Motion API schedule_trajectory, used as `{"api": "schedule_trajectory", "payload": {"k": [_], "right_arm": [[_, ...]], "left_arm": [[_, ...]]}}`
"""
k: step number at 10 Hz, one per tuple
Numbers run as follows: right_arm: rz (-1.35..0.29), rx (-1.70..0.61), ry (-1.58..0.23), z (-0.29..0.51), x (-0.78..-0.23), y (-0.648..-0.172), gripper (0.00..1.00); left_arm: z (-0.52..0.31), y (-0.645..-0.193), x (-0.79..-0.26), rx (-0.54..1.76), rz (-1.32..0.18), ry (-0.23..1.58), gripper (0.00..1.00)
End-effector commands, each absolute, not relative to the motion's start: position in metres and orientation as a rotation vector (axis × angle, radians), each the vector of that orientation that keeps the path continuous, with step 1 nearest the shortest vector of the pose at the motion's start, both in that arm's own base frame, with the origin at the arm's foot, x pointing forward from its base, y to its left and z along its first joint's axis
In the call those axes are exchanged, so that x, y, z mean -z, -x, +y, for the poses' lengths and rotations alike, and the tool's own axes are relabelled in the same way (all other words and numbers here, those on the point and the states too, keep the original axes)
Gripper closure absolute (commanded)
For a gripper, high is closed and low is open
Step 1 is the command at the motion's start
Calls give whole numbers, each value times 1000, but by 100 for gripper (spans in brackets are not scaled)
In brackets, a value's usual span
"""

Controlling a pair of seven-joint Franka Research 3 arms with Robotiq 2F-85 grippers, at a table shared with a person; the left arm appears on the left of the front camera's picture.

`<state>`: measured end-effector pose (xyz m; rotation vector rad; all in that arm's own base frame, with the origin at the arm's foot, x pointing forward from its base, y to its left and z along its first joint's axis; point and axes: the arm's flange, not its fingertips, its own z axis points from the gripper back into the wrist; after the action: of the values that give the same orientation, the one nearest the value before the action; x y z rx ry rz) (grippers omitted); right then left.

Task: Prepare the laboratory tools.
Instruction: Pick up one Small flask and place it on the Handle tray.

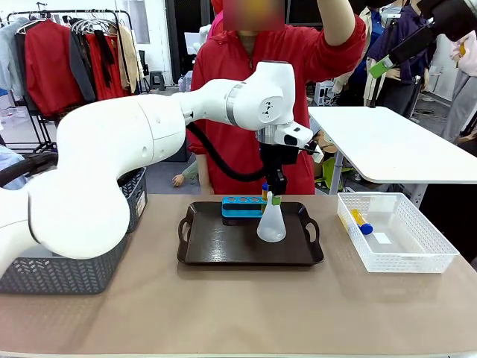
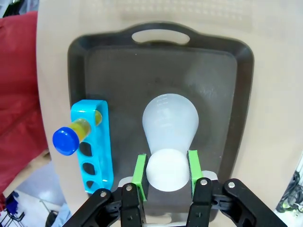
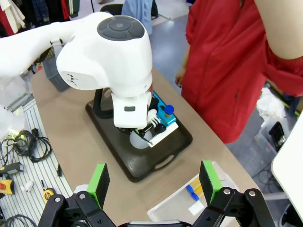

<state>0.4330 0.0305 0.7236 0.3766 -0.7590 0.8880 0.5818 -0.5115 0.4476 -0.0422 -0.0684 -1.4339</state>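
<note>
A translucent white conical flask (image 1: 271, 224) is held just above the dark tray (image 1: 216, 250). My left gripper (image 1: 275, 197) comes down from above and is shut on its neck. In the left wrist view the green pads (image 2: 140, 172) press both sides of the flask's neck (image 2: 166, 169). The blue tube rack (image 1: 240, 205) sits at the tray's far side with one blue-capped tube (image 2: 71, 137) of yellow liquid in an end hole. My right gripper (image 3: 155, 183) hangs open high above the table with nothing between its fingers.
A white lattice bin (image 1: 417, 253) at the right holds a blue-capped tube (image 1: 361, 221). A grey mesh basket (image 1: 82, 272) stands at the left, partly behind my left arm. A person in red stands at the far side with one arm raised. A white table (image 1: 395, 145) lies beyond.
</note>
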Motion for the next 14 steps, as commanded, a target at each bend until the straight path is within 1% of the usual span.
{"api": "schedule_trajectory", "payload": {"k": [1, 5, 6, 10, 11, 14], "right_arm": [[-766, -896, -387, 30, -725, -433, 0], [-766, -896, -387, 30, -725, -433, 0], [-766, -896, -387, 30, -725, -433, 0], [-766, -896, -387, 30, -725, -433, 0], [-766, -896, -387, 30, -725, -433, 0], [-766, -896, -387, 30, -725, -433, 0]], "left_arm": [[-524, -597, -456, 1458, -45, 14, 100], [-524, -598, -447, 1457, -14, 18, 100], [-524, -598, -445, 1456, -3, 13, 88], [-520, -597, -448, 1442, -9, 22, 12], [-518, -596, -451, 1437, -12, 24, 0], [-507, -587, -470, 1404, -49, 48, 0]]}}
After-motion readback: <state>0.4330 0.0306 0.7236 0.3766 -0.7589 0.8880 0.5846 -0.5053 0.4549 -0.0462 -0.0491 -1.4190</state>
